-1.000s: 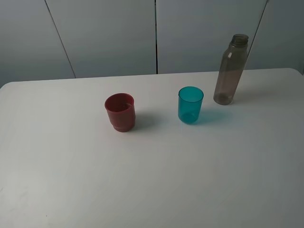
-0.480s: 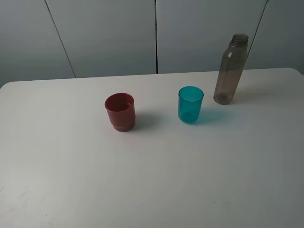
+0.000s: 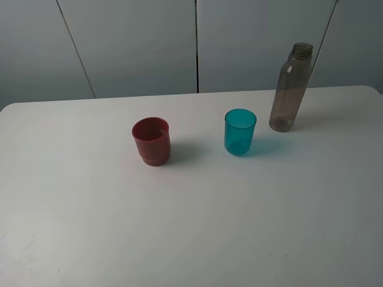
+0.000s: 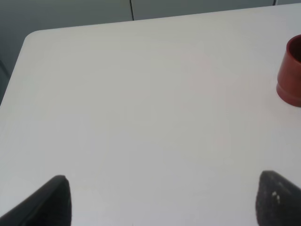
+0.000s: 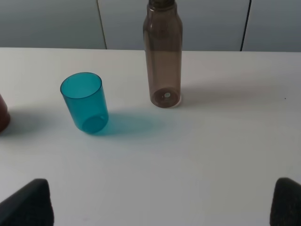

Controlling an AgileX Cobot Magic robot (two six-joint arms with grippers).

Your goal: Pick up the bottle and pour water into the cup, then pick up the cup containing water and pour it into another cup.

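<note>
Smoky grey-brown bottle (image 3: 291,87), capless, stands upright at the white table's (image 3: 191,227) far right, long axis vertical, mouth up. Teal cup (image 3: 240,132) just left of it; red cup (image 3: 151,140) further left, both upright. Right wrist view alone shows right gripper (image 5: 162,207) spread wide, empty; left wrist view shows left gripper (image 4: 164,200) likewise spread, empty.

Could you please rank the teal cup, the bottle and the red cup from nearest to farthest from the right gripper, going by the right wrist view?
From the open right gripper:
1. Teal cup, standing nearest, ahead of the fingertips.
2. Bottle, upright farther back, toward the table's far edge.
3. Red cup, farthest off to the side beyond the teal cup, only a sliver in frame.
</note>
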